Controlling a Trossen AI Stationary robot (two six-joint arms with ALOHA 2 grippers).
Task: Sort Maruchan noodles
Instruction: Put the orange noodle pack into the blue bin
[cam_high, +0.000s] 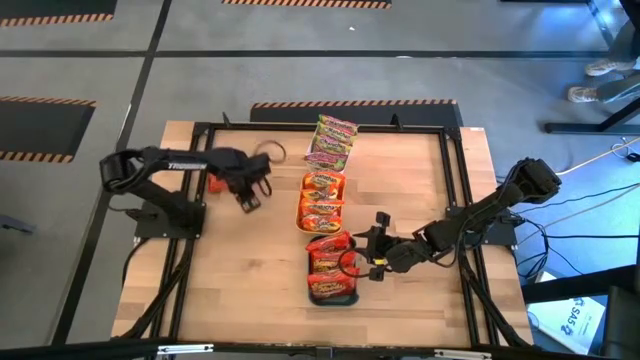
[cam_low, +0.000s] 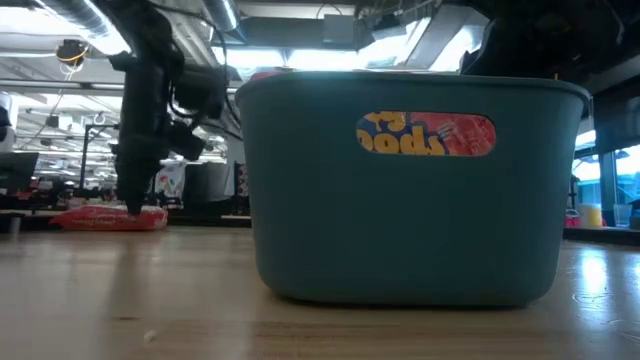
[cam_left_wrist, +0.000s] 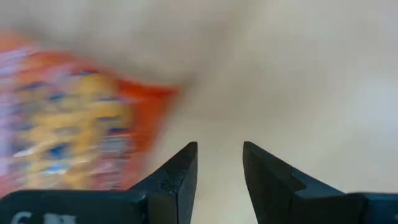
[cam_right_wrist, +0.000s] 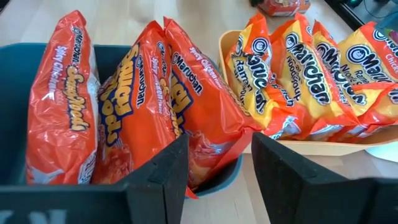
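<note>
While parted, right claw (cam_high: 377, 246) overhangs teal tray (cam_high: 352, 297).

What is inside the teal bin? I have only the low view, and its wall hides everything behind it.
Observer: Red packets of Maruchan noodles, standing on edge in the teal tray.
Operator: Where is the right gripper?
Observer: The right gripper is at that tray's side, jaws open, with one red packet's corner in front of them.
Operator: Any other kinds nearby?
Observer: Orange packets fill the orange tray right beside it.
</note>
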